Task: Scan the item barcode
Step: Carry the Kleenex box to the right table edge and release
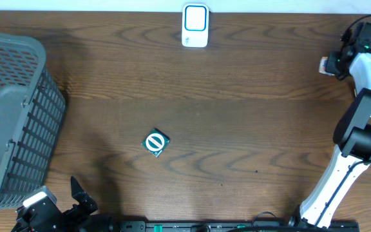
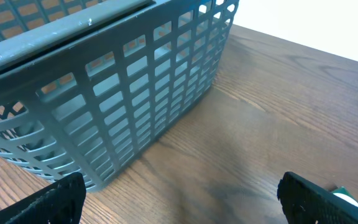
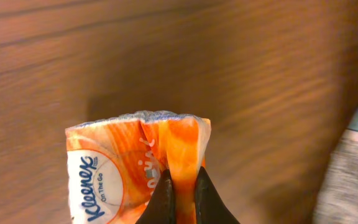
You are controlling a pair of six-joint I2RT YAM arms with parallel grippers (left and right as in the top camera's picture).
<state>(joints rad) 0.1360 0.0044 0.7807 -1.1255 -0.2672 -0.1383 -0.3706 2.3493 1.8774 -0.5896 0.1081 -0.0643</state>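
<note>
The brown wooden table (image 1: 237, 96) fills the overhead view, and the biggest thing on it is a grey slatted basket (image 1: 37, 129) at the far left. The right arm (image 1: 356, 138) reaches up the right edge of the table, white and black, bent back toward the far right corner. A white scanner (image 1: 195, 26) stands at the middle of the far edge, well apart from both arms. The item, an orange Kleenex tissue pack (image 3: 123, 162), hangs at the right arm's wrist over bare wood. From overhead the arm hides nearly all of it. In the right wrist view its crimped end points away from the camera. The blue lettering runs up the frame, along the line of the fingers, so its length seems to lie that way, though the near end is cut off. I cannot tell whether it touches the table. The right gripper (image 3: 182, 179) is clamped tight on a crumpled fold at the pack's right side, its 2 fingers almost meeting. A small square packet (image 1: 156, 142) with a green and white circle lies flat near the table's middle. The left gripper (image 2: 182, 186) is held high at the near left corner beside the basket, jaws spread wide and empty.
</note>
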